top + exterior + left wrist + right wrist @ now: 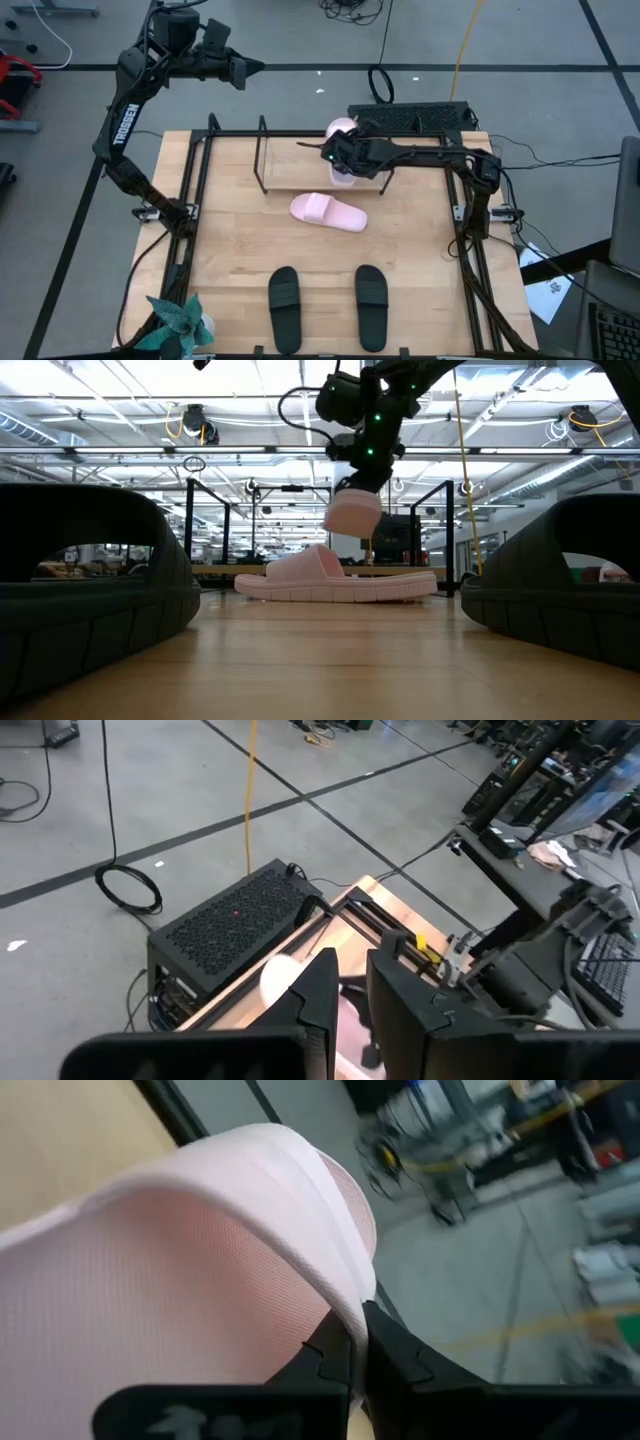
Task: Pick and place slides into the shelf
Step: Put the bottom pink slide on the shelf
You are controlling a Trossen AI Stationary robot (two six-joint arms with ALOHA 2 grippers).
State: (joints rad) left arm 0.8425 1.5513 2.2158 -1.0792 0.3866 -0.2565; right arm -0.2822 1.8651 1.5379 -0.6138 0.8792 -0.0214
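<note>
**Pink slide carried over the shelf**

Right gripper (pixel 341 160) hangs above the far side of the light wooden bench (pixel 230 240), its fingers clamped on the edge of a pale pink open-toe slide sandal (pixel 342 132). The right wrist view shows the two dark fingers pinching the sandal's rim, with the wide strap arching over them; in the low view the sandal is clear of the bench, lifted well above it. That pinch on the edge probably lets the sandal hang steeply so it can drop between the rods of the low black thin-rod shelf (pixel 262 150), which stands just beneath the gripper.

Its partner, the second pale pink slide (pixel 328 211), lies flat on the bench near the shelf. The two matte black slides (pixel 285 295) (pixel 371 306) rest side by side at the near edge, well apart from the shelf.

Left gripper (pixel 240 69) waits raised beyond the bench's far left corner, fingers close together and holding nothing.
</note>
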